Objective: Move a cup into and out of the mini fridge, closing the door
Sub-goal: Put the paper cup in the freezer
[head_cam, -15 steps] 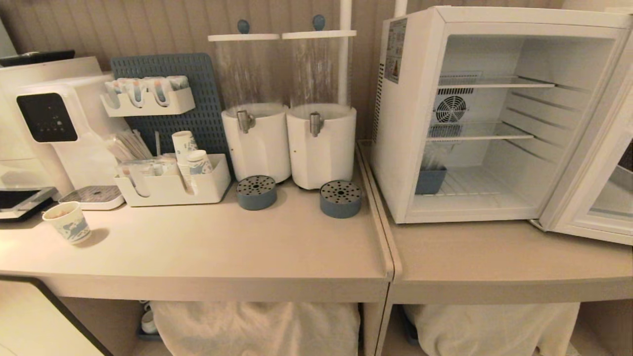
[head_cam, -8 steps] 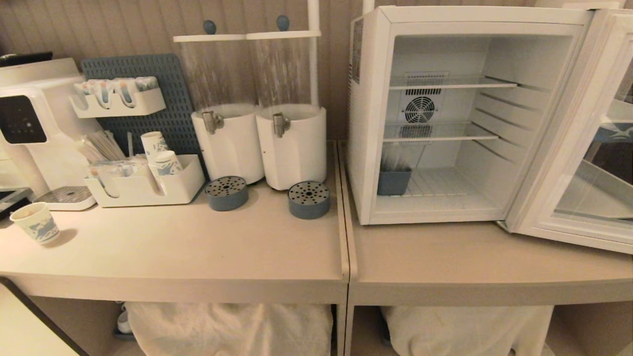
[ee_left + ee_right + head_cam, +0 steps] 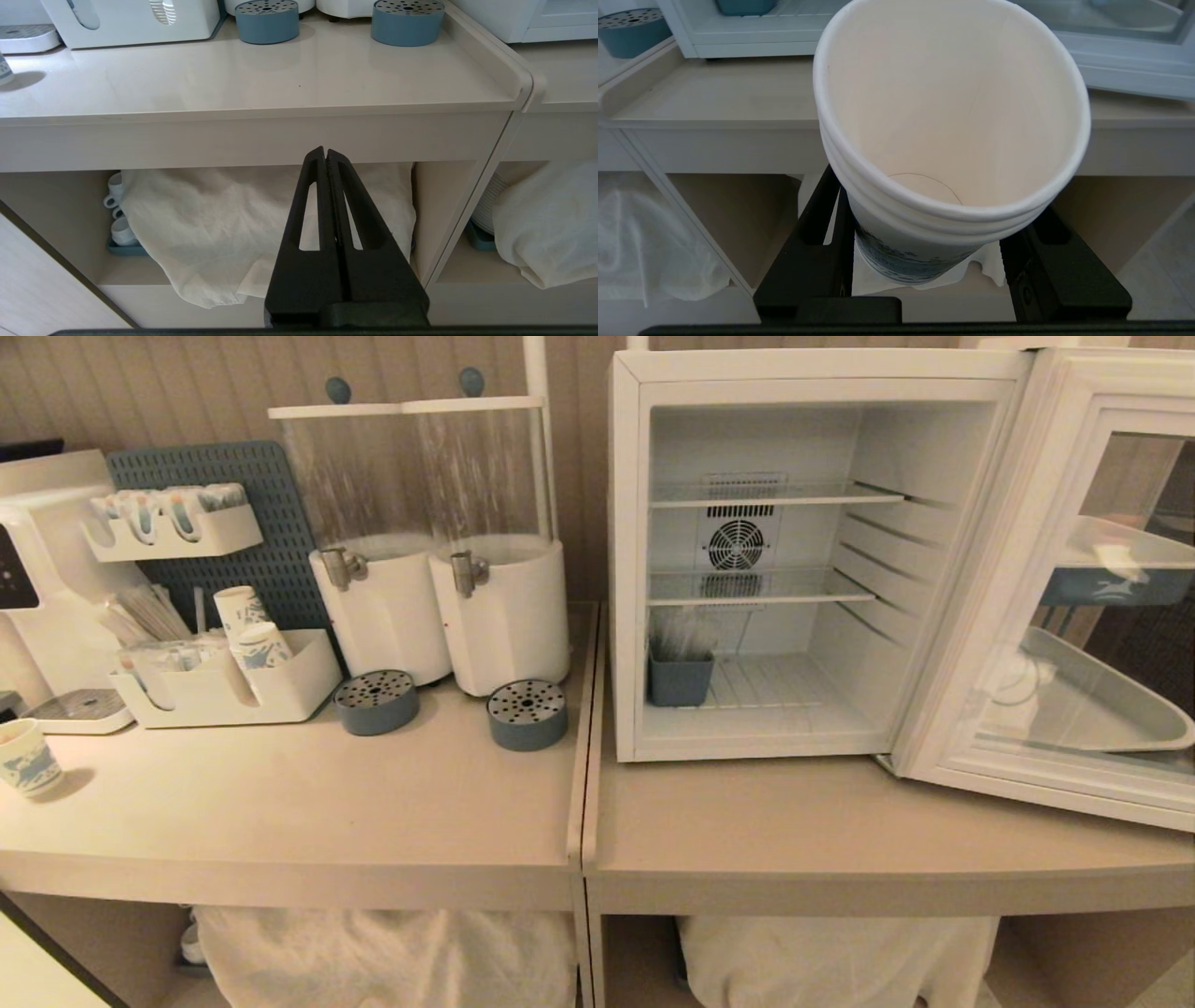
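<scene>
White paper cup (image 3: 952, 116) w/ blue print sits upright betw. the fingers of the right claw (image 3: 941, 261), clean inside, nothing in it; claw pinching it on both sides, low down, in front of the table's front edge (image 3: 714, 123), below table height. Several rims show at its lip, so maybe nested cups, can't tell for sure. Neither arm shows in the head view.

Left claw (image 3: 326, 156) pressed together, holding nothing, also in front of & below the table front edge, facing the cloth (image 3: 261, 224) on the shelf underneath.

Mini fridge (image 3: 625, 569) stands on the right table section, near its back edge, just beside the seam w/ the left section. Door (image 3: 1055, 616) swung wide open to the right. See-through shelves bare; small blue bin (image 3: 681, 677) on the fridge floor, front-left corner.

Left section: two drink dispensers (image 3: 439, 607) at back edge, two blue round drip trays (image 3: 527, 714) in front of them, organiser w/ stacked cups (image 3: 247, 625), a same-print cup (image 3: 26, 756) near the far left edge.
</scene>
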You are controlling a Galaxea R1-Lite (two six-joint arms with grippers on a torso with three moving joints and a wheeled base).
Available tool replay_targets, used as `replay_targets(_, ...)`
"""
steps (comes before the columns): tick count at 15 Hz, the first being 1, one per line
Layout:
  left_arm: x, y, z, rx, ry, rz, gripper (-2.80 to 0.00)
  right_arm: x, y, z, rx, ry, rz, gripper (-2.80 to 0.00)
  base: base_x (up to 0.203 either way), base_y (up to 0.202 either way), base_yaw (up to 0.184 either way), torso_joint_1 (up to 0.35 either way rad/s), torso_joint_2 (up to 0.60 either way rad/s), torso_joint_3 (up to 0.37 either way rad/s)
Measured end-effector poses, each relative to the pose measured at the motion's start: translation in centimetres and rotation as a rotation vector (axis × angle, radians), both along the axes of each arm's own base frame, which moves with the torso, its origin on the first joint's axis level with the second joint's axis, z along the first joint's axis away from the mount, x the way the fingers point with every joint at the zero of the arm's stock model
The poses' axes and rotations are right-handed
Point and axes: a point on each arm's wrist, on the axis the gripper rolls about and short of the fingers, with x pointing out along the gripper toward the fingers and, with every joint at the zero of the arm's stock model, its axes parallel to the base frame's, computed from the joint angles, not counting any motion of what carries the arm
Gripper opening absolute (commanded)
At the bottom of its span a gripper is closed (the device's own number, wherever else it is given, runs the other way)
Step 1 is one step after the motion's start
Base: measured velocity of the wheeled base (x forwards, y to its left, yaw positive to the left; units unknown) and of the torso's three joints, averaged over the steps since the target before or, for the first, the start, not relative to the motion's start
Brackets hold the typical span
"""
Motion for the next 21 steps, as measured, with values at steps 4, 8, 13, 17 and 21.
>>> replay_targets(4,0.0,0.0,0.0,0.0,0.0,0.0,-2.8,0.0,0.0,0.0,0.001,0.0,-0.003,-2.8,0.0,0.0,0.0,0.0,0.0,0.0)
replay_targets(8,0.0,0.0,0.0,0.001,-0.001,0.0,-2.8,0.0,0.0,0.0,0.003,0.0,-0.002,-2.8,0.071,0.0,-0.002,0.0,0.0,0.002)
replay_targets(13,0.0,0.0,0.0,0.0,0.0,0.001,-2.8,0.0,0.0,0.0,0.016,-0.002,-0.004,-2.8,0.16,0.0,-0.001,0.006,0.01,0.002)
replay_targets(17,0.0,0.0,0.0,0.0,0.0,0.0,-2.8,-1.2,0.0,3.9,0.038,-0.143,0.005,-2.8,0.0,0.0,0.0,0.0,0.0,0.0)
replay_targets(21,0.0,0.0,0.0,0.0,0.0,0.0,-2.8,-2.9,0.1,14.4,0.073,-0.314,0.045,-2.8,0.0,0.0,0.0,0.0,0.0,0.0)
